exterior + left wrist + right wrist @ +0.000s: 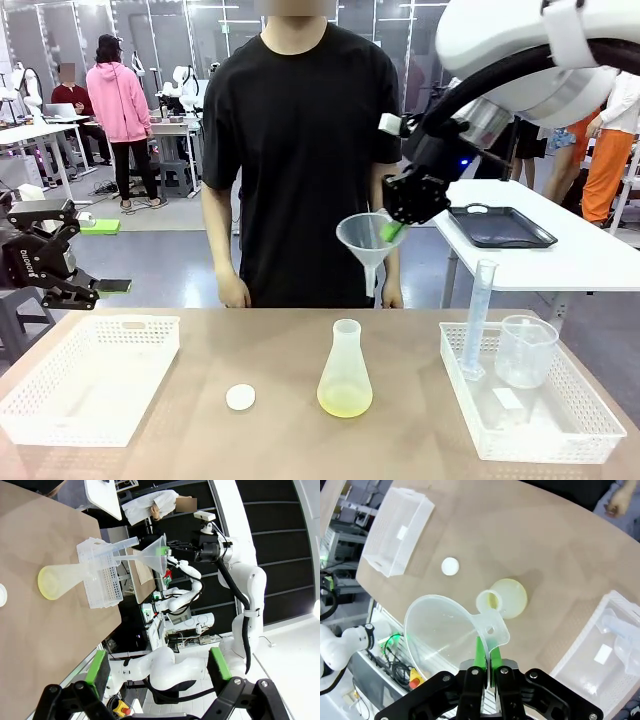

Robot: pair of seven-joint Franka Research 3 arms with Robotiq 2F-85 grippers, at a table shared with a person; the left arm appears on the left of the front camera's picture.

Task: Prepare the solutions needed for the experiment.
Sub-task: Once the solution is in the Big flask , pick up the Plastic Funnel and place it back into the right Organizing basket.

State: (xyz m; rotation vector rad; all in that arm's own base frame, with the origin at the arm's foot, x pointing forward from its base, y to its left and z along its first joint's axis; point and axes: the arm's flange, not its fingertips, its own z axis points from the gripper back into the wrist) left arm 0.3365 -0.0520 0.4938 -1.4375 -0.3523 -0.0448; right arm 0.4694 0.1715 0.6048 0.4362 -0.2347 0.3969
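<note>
The solutions' clear conical flask (345,375) stands open on the brown table, with pale yellow liquid in its bottom. Its small round white stopper (240,397) lies on the table to the left. My right gripper (395,228) is shut on the tab of a clear funnel (368,240), holding it in the air above and slightly behind the flask. From the right wrist, the funnel (437,630) hangs in the gripper (486,652), beside the flask's mouth (507,597) and near the stopper (450,566). My left gripper (105,287) hovers open and empty at the far left.
A white basket (100,320) sits at front left. Another basket (545,455) at the right holds a tall graduated cylinder (478,315) and a clear beaker (525,350). A person in a black shirt stands at the far edge, hands (235,293) by the table.
</note>
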